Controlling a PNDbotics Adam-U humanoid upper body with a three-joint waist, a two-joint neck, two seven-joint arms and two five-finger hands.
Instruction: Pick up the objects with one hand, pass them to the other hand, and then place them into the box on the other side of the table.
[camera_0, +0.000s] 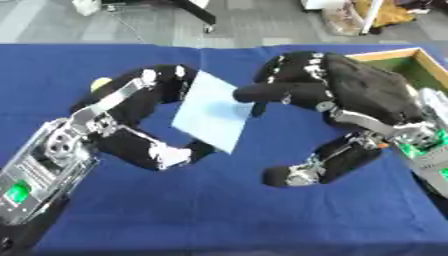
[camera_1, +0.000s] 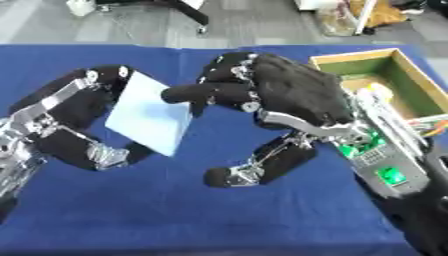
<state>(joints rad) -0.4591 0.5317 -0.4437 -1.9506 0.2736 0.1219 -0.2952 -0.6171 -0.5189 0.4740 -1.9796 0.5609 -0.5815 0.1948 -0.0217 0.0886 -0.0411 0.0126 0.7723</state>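
Note:
A light blue block (camera_0: 210, 112) stands tilted above the blue table, pinched by my left hand (camera_0: 131, 107) between the fingers at its top edge and the thumb (camera_0: 171, 155) at its lower edge. My right hand (camera_1: 289, 85) has come in from the right. Its fingers (camera_0: 267, 93) reach the block's upper right edge, while its thumb (camera_0: 297, 175) hangs well below and away from the block. The wooden box (camera_1: 350, 56) with a green inside stands at the table's far right, behind my right hand.
A small yellow-green thing (camera_0: 101, 84) shows on the cloth behind my left hand. The blue tablecloth (camera_0: 219, 215) reaches the near edge. Grey floor with chair legs lies beyond the table's far edge.

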